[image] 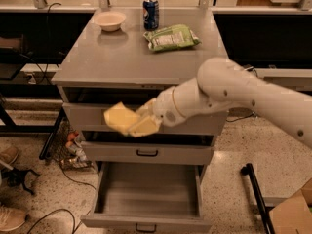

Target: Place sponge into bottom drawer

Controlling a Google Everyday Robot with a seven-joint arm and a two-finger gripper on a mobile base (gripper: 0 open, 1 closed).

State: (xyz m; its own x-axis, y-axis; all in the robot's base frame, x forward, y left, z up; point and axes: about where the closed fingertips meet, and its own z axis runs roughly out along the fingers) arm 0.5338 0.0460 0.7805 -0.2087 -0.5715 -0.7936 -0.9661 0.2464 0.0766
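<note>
The pale yellow sponge (119,117) hangs in the air in front of the top drawer face, left of the cabinet's middle. My gripper (141,123) is shut on the sponge's right end, its tan fingers (146,126) pressed around it. The white arm reaches in from the right. The bottom drawer (148,196) stands pulled out below, its grey interior bare, with a small black handle on its front. The sponge is well above the drawer's opening and a little to its left side.
On the cabinet top (122,57) sit a pale bowl (109,20), a blue can (151,13) and a green snack bag (171,37). The middle drawer (146,152) is closed. Cables and clutter lie on the floor at left. A black bar (256,199) stands at right.
</note>
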